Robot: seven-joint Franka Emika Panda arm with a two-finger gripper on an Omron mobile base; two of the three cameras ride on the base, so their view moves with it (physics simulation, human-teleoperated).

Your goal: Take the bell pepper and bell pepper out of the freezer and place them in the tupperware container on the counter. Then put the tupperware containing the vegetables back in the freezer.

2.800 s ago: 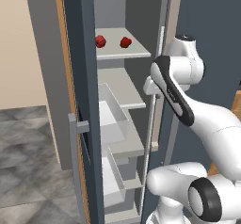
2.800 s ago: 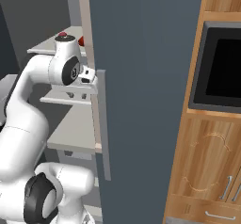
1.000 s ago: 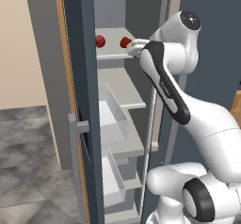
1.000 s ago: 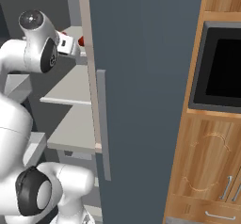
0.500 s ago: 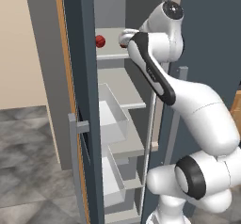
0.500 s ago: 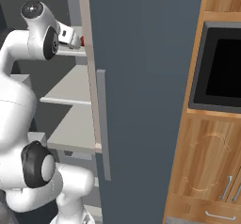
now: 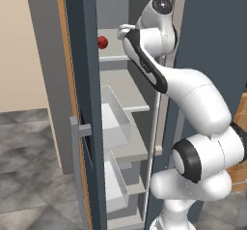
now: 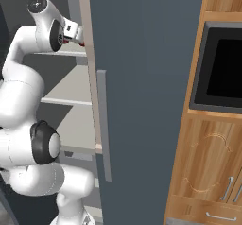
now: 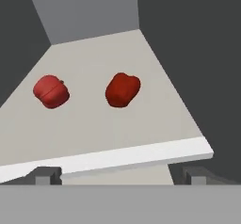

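1. My claw [image 9: 113, 175] is raised to the upper shelf [image 9: 117, 124] of the freezer [image 7: 82, 79], at that shelf's front edge. In the hand view its two dark finger tips [image 9: 47, 175] stand wide apart with nothing between them.
2. Two red bell peppers lie on this shelf, apart from each other and untouched. The nearer bell pepper [image 9: 122, 89] sits ahead of the claw, about midway across the shelf. The second bell pepper [image 9: 51, 91] lies to its left in the hand view.
3. In the left base view one bell pepper [image 7: 102, 42] shows at the shelf's left side; my arm covers the rest of that shelf.
4. The freezer door [image 8: 142, 77] stands open beside my arm, its grey bar handle [image 8: 104, 125] on its left side in the left base view.
5. Pale clear drawers [image 7: 116, 122] sit below the upper shelf.
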